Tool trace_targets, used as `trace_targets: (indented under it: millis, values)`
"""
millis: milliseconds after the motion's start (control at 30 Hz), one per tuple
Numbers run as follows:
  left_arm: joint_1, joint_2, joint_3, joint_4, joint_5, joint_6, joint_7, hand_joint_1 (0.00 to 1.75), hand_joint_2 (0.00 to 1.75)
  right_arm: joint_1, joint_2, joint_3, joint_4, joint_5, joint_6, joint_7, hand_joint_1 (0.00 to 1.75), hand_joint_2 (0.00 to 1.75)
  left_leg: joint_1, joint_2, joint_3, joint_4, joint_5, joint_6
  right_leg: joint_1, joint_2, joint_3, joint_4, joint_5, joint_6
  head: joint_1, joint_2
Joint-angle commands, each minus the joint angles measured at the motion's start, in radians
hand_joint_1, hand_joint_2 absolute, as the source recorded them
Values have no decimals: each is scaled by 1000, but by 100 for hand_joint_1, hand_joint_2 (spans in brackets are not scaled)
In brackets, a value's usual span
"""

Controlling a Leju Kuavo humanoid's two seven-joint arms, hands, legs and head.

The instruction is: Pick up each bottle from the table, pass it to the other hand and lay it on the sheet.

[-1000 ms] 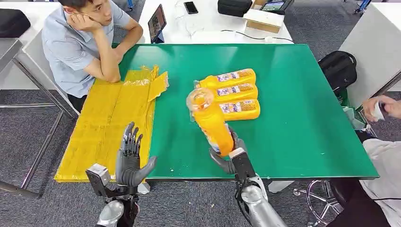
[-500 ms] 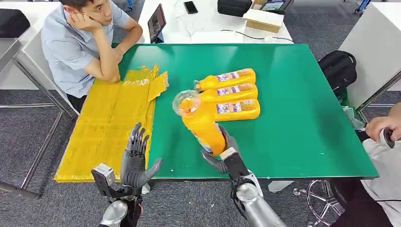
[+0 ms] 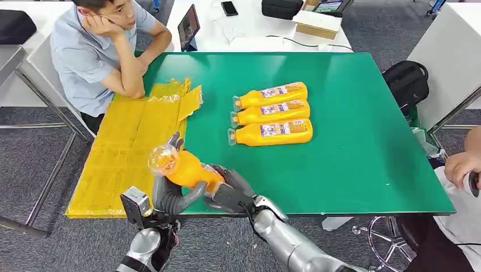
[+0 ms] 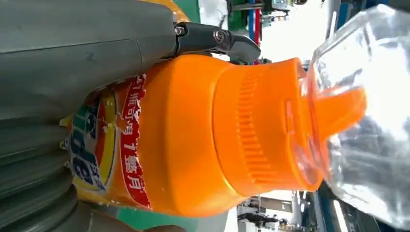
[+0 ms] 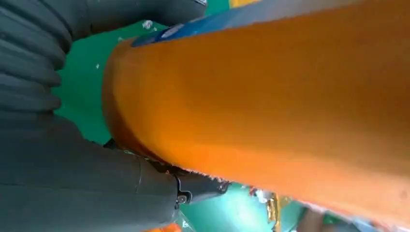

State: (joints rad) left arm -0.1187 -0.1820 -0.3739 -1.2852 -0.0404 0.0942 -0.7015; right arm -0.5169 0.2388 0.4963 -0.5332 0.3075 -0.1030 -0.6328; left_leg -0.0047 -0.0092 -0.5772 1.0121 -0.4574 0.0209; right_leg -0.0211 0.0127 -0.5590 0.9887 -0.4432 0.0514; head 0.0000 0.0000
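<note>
An orange bottle (image 3: 184, 167) with a clear cap is tilted above the table's front edge, beside the yellow sheet (image 3: 130, 141). My right hand (image 3: 230, 192) grips its base end and my open left hand (image 3: 167, 195) touches its upper body just below the cap. The left wrist view has the bottle (image 4: 193, 135) lying against my left hand (image 4: 87, 48). In the right wrist view the bottle (image 5: 270, 96) lies in my right hand (image 5: 72, 179). Three more orange bottles (image 3: 271, 95) (image 3: 269, 111) (image 3: 272, 132) lie side by side on the green table (image 3: 351, 141).
A person (image 3: 96, 56) sits at the far left with an elbow at the sheet's far end. Another person's hand (image 3: 462, 167) is at the right edge. A black backpack (image 3: 405, 82) stands right of the table, and a white table (image 3: 244, 25) with devices lies behind.
My right hand carried the bottle left and down, tipping it toward the sheet side. My left hand, open before, rose to meet the bottle and is still open against it.
</note>
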Motion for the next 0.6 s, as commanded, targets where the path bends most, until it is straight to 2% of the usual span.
trace_targets:
  millis: [33, 167, 267, 300, 333, 400, 600]
  values:
    - [-68, 27, -38, 72, 12, -16, 3, 0, 175, -129, 52, 101, 180, 60, -12, 51, 175, 175, 1, 1, 0, 1, 0, -2, 2, 0, 0, 0, 1, -3, 0, 0]
    - [-106, 30, -44, 157, 41, -107, 28, 0, 175, -131, 73, 127, 189, 94, -35, 65, 175, 175, 0, 0, 1, 0, 0, -1, 0, -1, 0, 0, 0, -2, 0, 0]
    - [-128, 26, -52, 227, 10, -84, 77, 0, 175, -132, 77, 131, 181, 112, -92, 69, 175, 175, 1, -1, 1, 0, 0, -1, 1, -2, 1, 0, 0, -2, 0, 0]
    - [-138, 17, -44, 255, 0, -49, 100, 24, 175, -130, 75, 131, 173, 124, -133, 70, 175, 175, 0, -1, 1, 0, 0, -1, 1, -2, 1, 0, 0, -2, 0, 0]
    - [-146, 12, -39, 275, -4, -31, 102, 175, 175, -129, 75, 129, 169, 126, -145, 70, 175, 175, 0, -1, 1, 0, 1, -1, 0, -2, 1, 0, 0, -1, 0, 0]
    - [-167, -2, -25, 318, -46, 81, 104, 175, 175, -123, 76, 119, 152, 125, -167, 55, 175, 175, 1, -1, 1, 0, 0, -1, 1, -2, 1, 0, 0, -2, 0, 0]
    - [-190, -14, 0, 377, -49, 166, 99, 175, 175, -104, 95, 134, 145, 135, -181, 22, 175, 175, 0, 0, 0, 0, 0, -1, 1, -2, 1, 0, 0, -2, 0, 0]
